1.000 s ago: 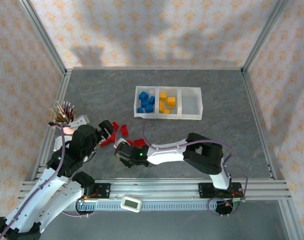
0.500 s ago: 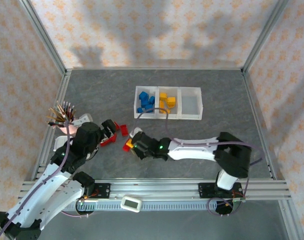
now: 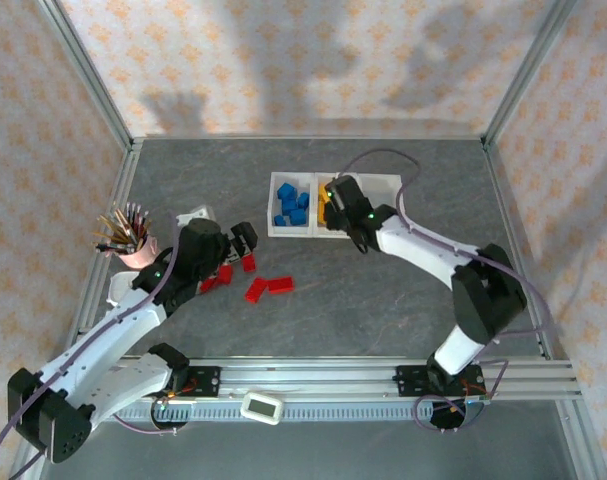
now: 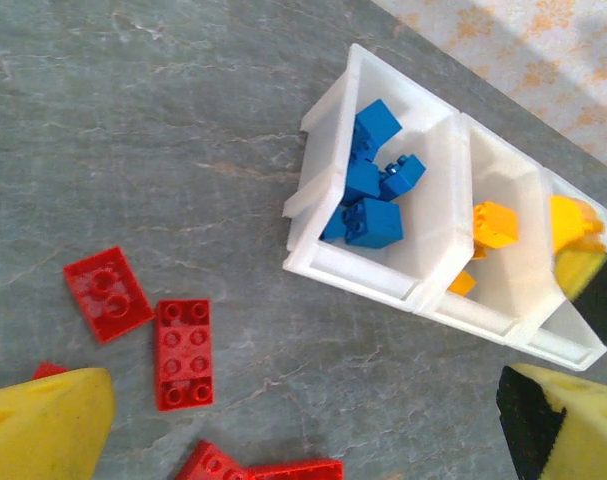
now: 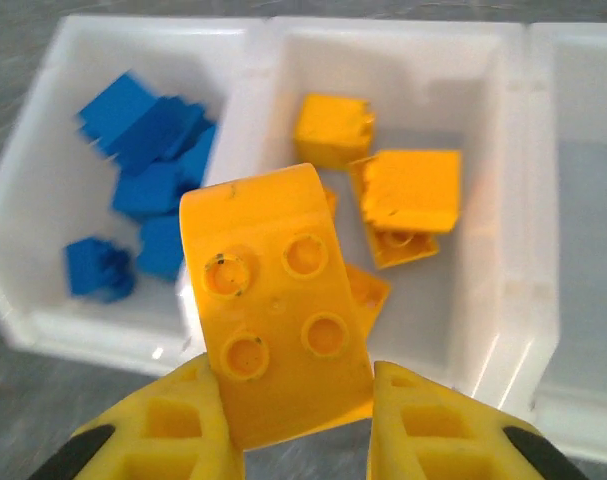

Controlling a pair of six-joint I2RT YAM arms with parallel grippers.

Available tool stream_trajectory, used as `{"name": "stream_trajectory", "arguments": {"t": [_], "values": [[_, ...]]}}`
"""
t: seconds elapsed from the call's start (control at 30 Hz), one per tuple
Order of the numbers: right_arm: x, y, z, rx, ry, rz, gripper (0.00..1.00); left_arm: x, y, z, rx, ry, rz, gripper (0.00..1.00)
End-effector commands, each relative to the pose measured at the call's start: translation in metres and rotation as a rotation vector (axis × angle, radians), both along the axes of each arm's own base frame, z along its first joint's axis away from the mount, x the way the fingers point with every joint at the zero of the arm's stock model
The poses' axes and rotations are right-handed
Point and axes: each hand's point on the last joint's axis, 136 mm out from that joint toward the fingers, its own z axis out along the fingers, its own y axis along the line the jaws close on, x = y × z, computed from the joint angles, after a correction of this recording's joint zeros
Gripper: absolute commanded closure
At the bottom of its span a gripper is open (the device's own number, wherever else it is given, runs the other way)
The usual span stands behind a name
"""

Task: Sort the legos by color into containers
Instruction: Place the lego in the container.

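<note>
Right arm has swung away from the red pile at left-centre and up to the containers (image 3: 333, 235), where half a second ago its hand was down near the red bricks. Right hand (image 5: 295, 385) is clamped on one yellow-orange brick (image 5: 278, 300), studs facing the wrist camera and both fingers pressed on its sides. It holds the brick above the middle bin (image 5: 453, 100), close to the divider shared with the left bin. Middle bin already has several yellow-orange bricks (image 5: 413, 190) in it, and the left bin has the blue bricks (image 5: 148, 150). The third bin is joined on at the right. Left arm has also stretched further forward. Left hand (image 3: 245, 248) is wide open and gripping nothing, its fingers (image 4: 43, 420) spread over the loose red bricks (image 4: 183, 353) on the table (image 3: 403, 290). Top view shows two red pieces (image 3: 269, 287) lying just beside each other to the right of that hand, with more close around it. Pink cup (image 3: 135, 256) of pencils stands near the table's left edge, beside the left arm.
</note>
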Motion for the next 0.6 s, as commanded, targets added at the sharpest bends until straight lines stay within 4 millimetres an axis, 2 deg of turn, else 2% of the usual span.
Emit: {"name": "stream_trajectory", "arguments": {"t": [0.0, 0.13, 0.27, 0.33, 0.43, 0.57], "values": [[0.028, -0.008, -0.005, -0.052, -0.008, -0.061, 0.76, 0.015, -0.007, 0.023, -0.023, -0.075, -0.02, 0.01], [0.051, -0.005, -0.019, -0.06, 0.019, -0.071, 0.71, 0.02, -0.009, 0.024, -0.021, -0.082, -0.021, 0.01], [0.059, -0.008, -0.021, -0.079, 0.02, -0.095, 0.62, 0.021, -0.008, 0.025, -0.016, -0.086, -0.014, 0.01], [0.059, -0.005, -0.014, -0.063, 0.007, -0.081, 0.55, 0.021, -0.008, 0.024, -0.016, -0.088, -0.012, 0.01], [0.054, -0.001, 0.004, -0.02, -0.002, -0.062, 0.51, 0.022, -0.007, 0.025, -0.018, -0.09, -0.008, 0.01], [0.038, 0.005, 0.028, 0.039, -0.025, -0.03, 0.48, 0.021, -0.004, 0.03, -0.019, -0.103, 0.003, 0.01]]}}
